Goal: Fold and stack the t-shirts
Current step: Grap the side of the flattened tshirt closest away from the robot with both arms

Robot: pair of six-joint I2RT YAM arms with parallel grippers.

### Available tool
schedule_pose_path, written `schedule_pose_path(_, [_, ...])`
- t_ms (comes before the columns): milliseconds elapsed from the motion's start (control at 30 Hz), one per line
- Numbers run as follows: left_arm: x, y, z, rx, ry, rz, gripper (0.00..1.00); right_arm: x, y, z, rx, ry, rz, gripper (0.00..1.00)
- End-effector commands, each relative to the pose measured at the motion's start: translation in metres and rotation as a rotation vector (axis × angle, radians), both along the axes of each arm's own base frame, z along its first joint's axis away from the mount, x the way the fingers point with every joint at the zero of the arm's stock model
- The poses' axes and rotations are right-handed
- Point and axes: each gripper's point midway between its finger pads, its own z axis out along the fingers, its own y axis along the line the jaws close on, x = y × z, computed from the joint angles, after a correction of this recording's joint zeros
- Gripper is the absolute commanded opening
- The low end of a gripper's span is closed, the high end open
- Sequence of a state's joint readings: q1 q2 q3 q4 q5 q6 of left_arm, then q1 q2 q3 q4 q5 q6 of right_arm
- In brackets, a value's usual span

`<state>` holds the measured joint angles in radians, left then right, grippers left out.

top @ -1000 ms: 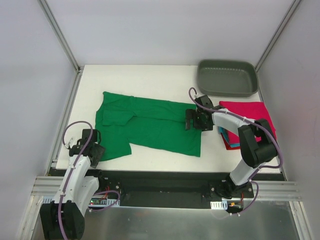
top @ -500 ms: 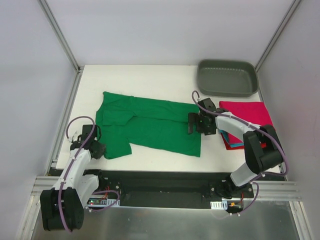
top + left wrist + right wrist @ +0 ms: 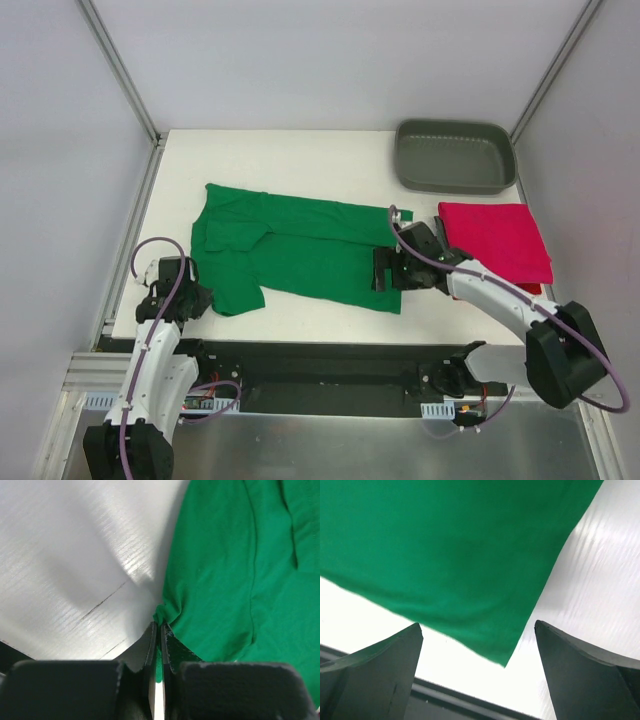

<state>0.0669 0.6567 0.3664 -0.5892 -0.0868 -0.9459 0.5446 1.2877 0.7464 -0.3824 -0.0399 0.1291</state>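
Note:
A bright green t-shirt (image 3: 300, 250) lies spread flat on the white table, its collar end to the left. My left gripper (image 3: 205, 300) is shut on that shirt's near left edge. In the left wrist view a small pucker of green cloth (image 3: 165, 611) sits pinched between the closed fingertips of the left gripper (image 3: 160, 626). My right gripper (image 3: 385, 272) hovers open over the shirt's near right corner (image 3: 507, 656); its two fingers stand wide on either side with nothing between them. A folded crimson-pink t-shirt (image 3: 495, 240) tops a pile at the right, with a red edge (image 3: 532, 289) showing beneath.
A grey plastic tray (image 3: 455, 155) stands at the back right. The table's near edge with a black rail (image 3: 330, 350) runs just below both grippers. Metal frame posts rise at the back corners.
The left gripper has closed on the green shirt's near left edge. The right arm has swung nearer, down the shirt's right end to the near right corner, uncovering the folded pile.

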Motion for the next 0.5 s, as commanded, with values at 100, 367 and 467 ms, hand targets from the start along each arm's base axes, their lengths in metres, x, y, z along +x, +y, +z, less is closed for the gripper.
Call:
schedule_pose_path(100, [0.004, -0.004, 0.013, -0.005, -0.035, -0.040, 0.00, -0.047, -0.001, -0.024, 0.035, 0.079, -0.056, 0.97])
schedule_pose_path(367, [0.005, -0.004, 0.013, -0.006, -0.054, -0.042, 0.00, -0.058, -0.001, -0.037, -0.002, 0.147, -0.088, 0.76])
schedule_pose_path(467, [0.006, -0.002, 0.013, 0.003, -0.060, -0.031, 0.00, -0.065, -0.009, -0.042, -0.039, 0.180, -0.115, 0.73])
